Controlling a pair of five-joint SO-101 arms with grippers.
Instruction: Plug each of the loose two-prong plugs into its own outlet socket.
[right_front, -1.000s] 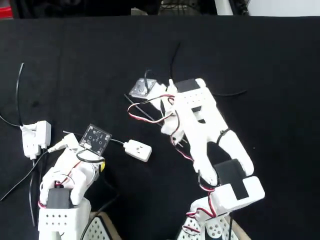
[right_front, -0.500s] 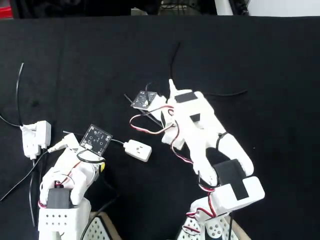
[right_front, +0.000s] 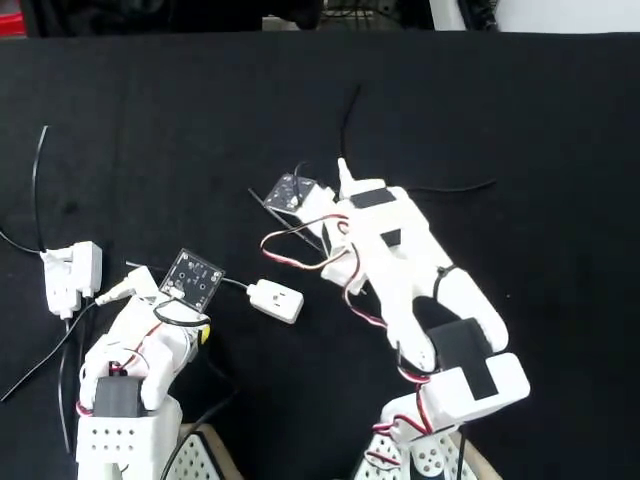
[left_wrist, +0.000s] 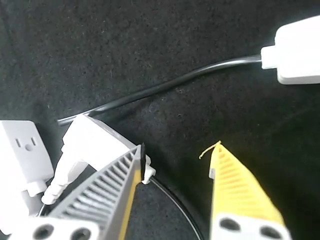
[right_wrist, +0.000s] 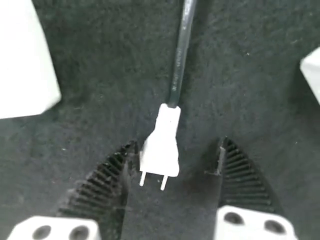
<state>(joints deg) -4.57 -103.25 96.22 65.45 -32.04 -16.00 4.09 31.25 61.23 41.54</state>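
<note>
My right pincer (right_wrist: 176, 144) is spread wide and holds nothing. The plug (right_wrist: 161, 150) lies flat on the black worktop (right_wrist: 260, 60) between its fingers, nearer one finger than the other, with its two prongs pointing back toward the wrist and its black cord (right_wrist: 181, 50) running straight away.

My left pincer (left_wrist: 178, 147) is also open and empty. A second plug (left_wrist: 95, 142) sits just beside one fingertip, and a socket (left_wrist: 22, 150) lies near it. From above I can see a loose socket (right_front: 275, 299) between the two arms.

The off-centre lie is what worries me most. If I close now, I think the nearer finger will meet the plug first and push or swivel it, so the grip lands crooked. A bite too far back could land on the prongs, where it would likely slip. The stiff cord may twist the plug once it lifts. With the prongs facing my wrist, I also expect a turn or a regrasp before any socket can be reached.
</note>
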